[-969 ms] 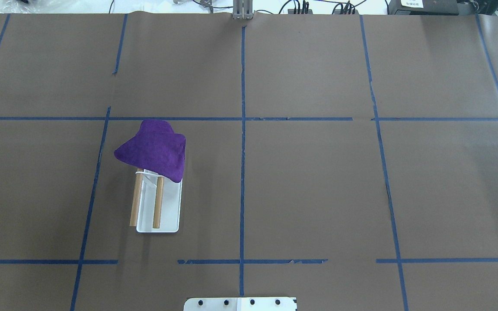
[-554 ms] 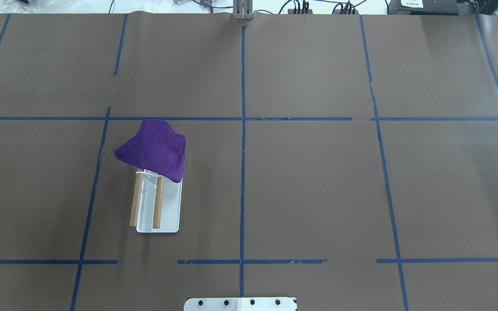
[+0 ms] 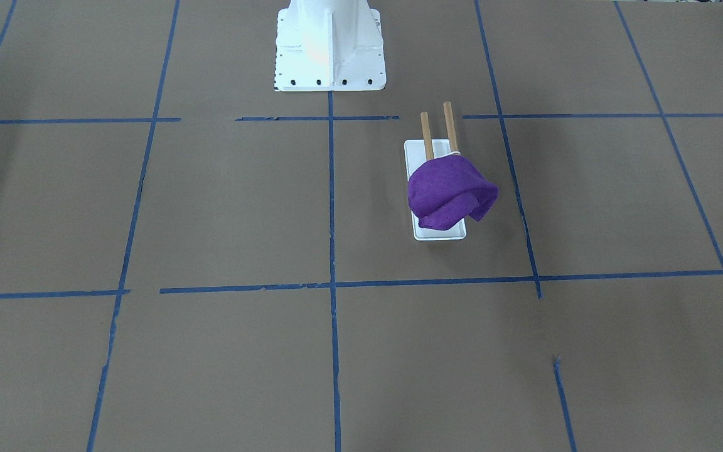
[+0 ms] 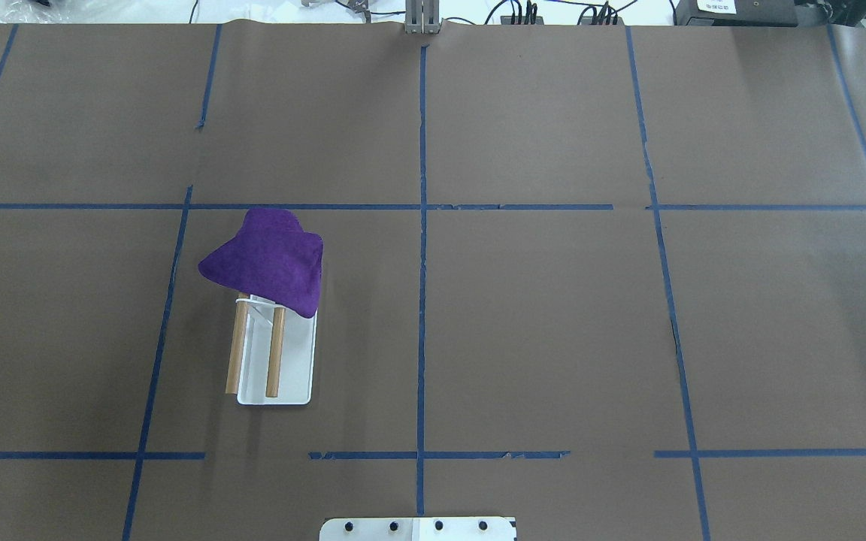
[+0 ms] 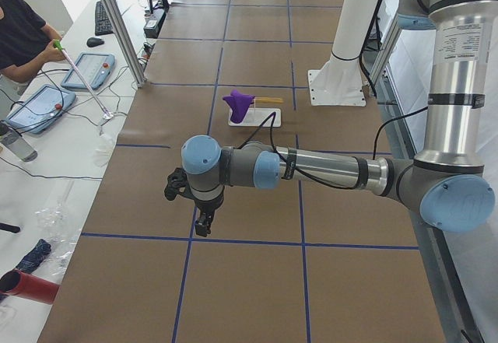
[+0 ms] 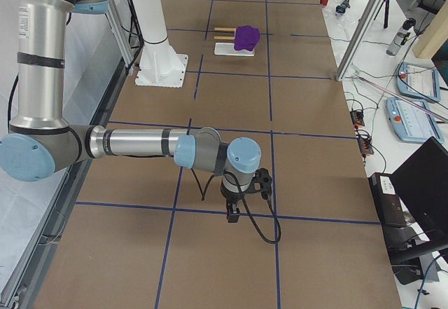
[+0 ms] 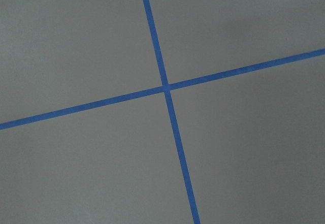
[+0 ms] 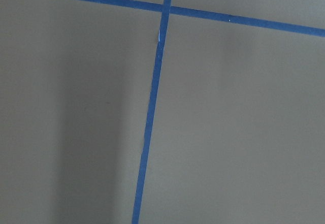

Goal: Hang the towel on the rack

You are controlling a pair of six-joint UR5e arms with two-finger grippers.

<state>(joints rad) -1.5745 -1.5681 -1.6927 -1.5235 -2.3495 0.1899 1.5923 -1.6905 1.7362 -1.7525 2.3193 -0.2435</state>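
Item 1, towel (image 4: 267, 263): deep purple, bunched. It lies draped over the far end of the rack (image 4: 296, 368), the end away from the robot. One fold hangs off the side toward the robot's left. No arm touches it.

Item 2, rack: two brown dowels (image 4: 275, 353) side by side above a flat white base (image 3: 440, 233). The near ends of the dowels are bare and the far ends are under the towel. It stands on the robot's left half of the surface (image 4: 538, 315), near the middle in depth.

Item 3, surface: brown paper marked into squares with blue tape (image 4: 422, 300).

Item 4, pedestal (image 3: 330, 44): white, bolted down at the robot's edge, well apart from the rack.

Item 5, left end effector (image 5: 201, 229): hangs pointing down over a tape crossing at the left end of the surface, far from the rack. It holds nothing that I can see, and I cannot tell whether it is open or closed.

Item 6, right end effector (image 6: 232, 216): hangs pointing down over the right end of the surface, well apart from the towel. Its opening likewise cannot be judged.

Item 7, wrist views: only brown paper and crossing tape lines.
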